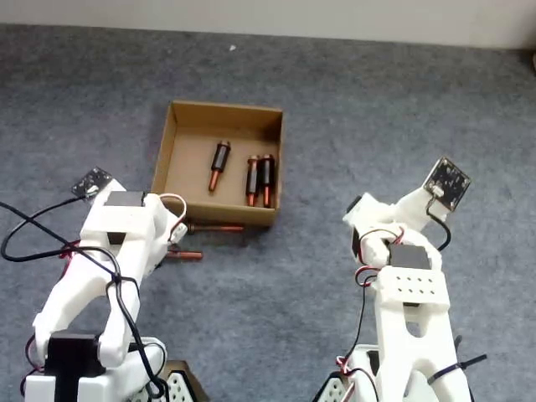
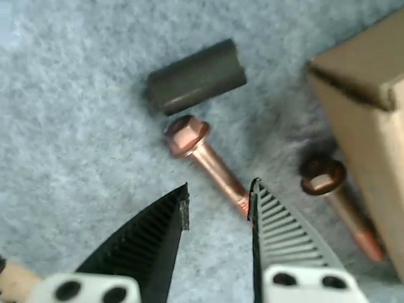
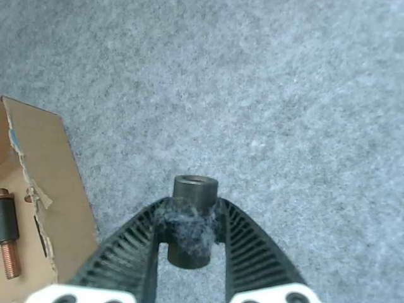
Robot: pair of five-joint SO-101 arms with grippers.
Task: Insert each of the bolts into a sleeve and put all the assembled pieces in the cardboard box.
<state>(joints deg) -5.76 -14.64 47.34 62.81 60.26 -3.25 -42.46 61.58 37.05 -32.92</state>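
- Box [image 1: 191,142] holds three assembled pieces [image 1: 219,159];
- left hand [image 2: 219,189] released, its tips by a loose bolt [image 2: 211,164];
- right hand [image 3: 189,207] grasping a sleeve [image 3: 194,189].

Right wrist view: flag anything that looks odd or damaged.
The dark cylindrical sleeve clamped in the right gripper has a clump of grey fuzz clinging round its middle, apparently lint. Off to one side, the brown cardboard box has a ragged, torn wall edge.
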